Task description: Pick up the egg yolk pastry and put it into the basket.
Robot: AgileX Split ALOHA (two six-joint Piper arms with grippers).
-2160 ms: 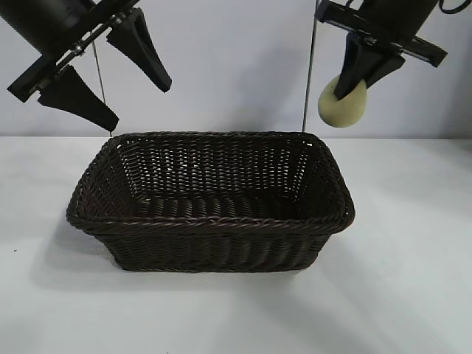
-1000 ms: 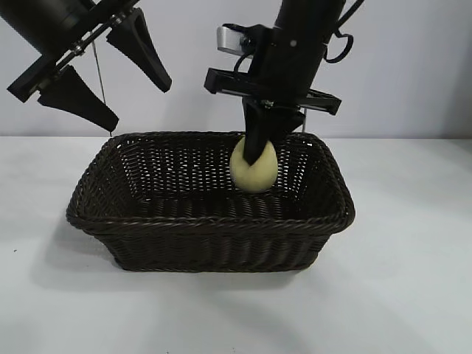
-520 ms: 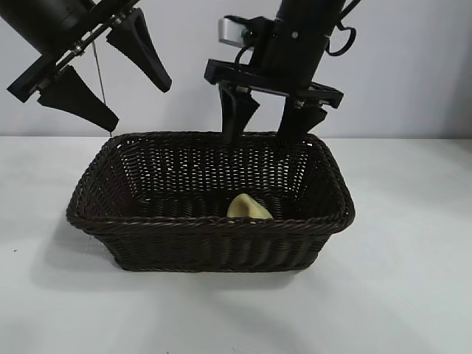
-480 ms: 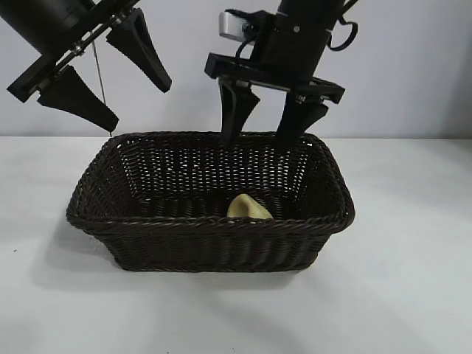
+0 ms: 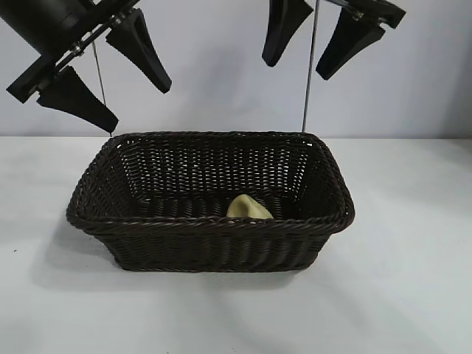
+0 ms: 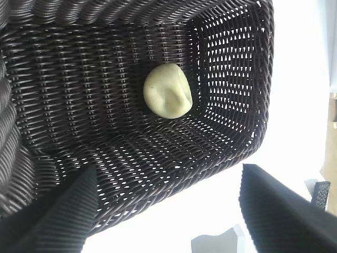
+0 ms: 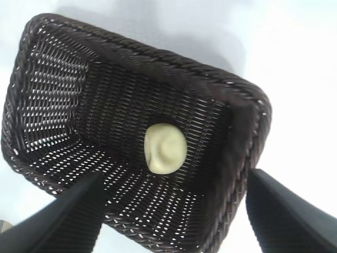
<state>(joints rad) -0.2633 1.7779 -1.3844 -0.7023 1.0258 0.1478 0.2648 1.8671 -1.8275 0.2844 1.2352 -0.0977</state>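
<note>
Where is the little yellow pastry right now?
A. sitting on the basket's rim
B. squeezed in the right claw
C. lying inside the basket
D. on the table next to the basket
C. The egg yolk pastry lies on the woven floor inside the basket, with no claw touching it.

White table (image 5: pixel 413 295), pale wall (image 5: pixel 214 81), two thin metal rods (image 5: pixel 310 88)

Lighting is bright, even and diffuse from overhead. The basket (image 5: pixel 210 199) casts a soft shadow on the table (image 5: pixel 413 295) toward its left. Wrist views show overexposed table and blurred, out-of-focus fingers (image 7: pixel 68 221) near frame edges.
</note>
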